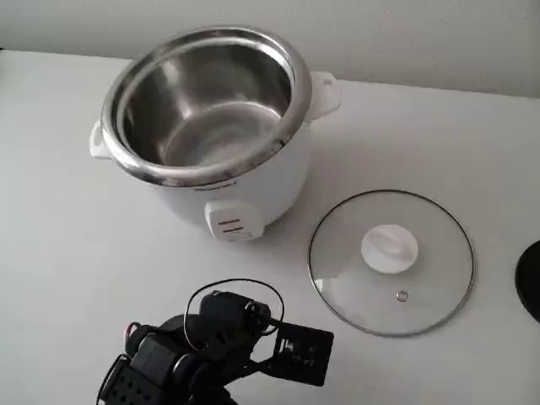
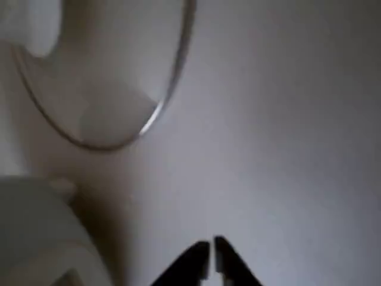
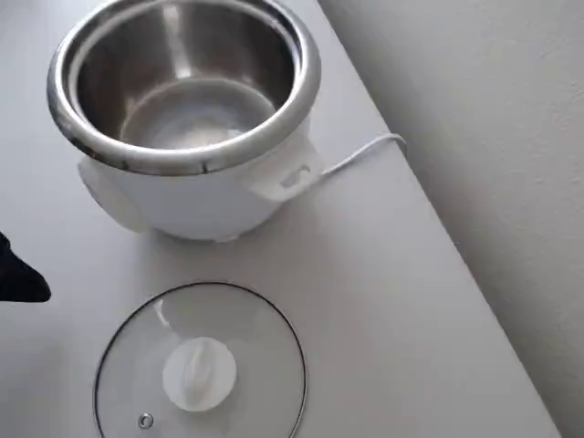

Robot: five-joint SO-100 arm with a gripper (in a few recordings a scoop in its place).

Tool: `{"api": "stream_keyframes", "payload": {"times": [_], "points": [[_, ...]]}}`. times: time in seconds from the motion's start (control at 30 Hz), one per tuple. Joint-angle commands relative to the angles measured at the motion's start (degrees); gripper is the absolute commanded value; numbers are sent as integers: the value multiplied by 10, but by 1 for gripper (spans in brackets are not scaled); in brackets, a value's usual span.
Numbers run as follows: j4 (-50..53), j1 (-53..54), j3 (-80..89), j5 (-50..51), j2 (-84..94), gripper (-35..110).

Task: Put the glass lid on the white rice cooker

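The white rice cooker (image 1: 228, 181) stands open on the table, its steel inner pot (image 3: 182, 82) empty. The glass lid (image 1: 390, 261) lies flat on the table to the cooker's right in the fixed view, white knob (image 3: 199, 372) facing up. My black arm (image 1: 211, 346) sits in front of the cooker near the bottom edge. In the wrist view my gripper (image 2: 211, 250) is shut with nothing between its dark fingertips. It hovers over bare table, with the lid's rim (image 2: 169, 89) ahead to the upper left and the cooker's body (image 2: 36, 232) at the lower left. The gripper's tip (image 3: 23, 278) shows at the overhead view's left edge.
A white power cord (image 3: 360, 153) runs from the cooker toward the table's edge by the wall. A dark round object (image 1: 530, 278) sits at the right edge of the fixed view. The white table (image 1: 76, 253) has free room left of the arm.
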Motion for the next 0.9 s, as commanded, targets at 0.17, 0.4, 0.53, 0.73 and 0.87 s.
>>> {"api": "stream_keyframes", "payload": {"times": [0.17, 0.4, 0.53, 0.73, 0.87], "points": [[-16, 5, -1, 4, 4, 0], [-16, 5, -1, 4, 4, 0], [-16, 5, -1, 4, 4, 0], [-16, 5, -1, 4, 4, 0], [-17, -4, -1, -3, 4, 0]]}}
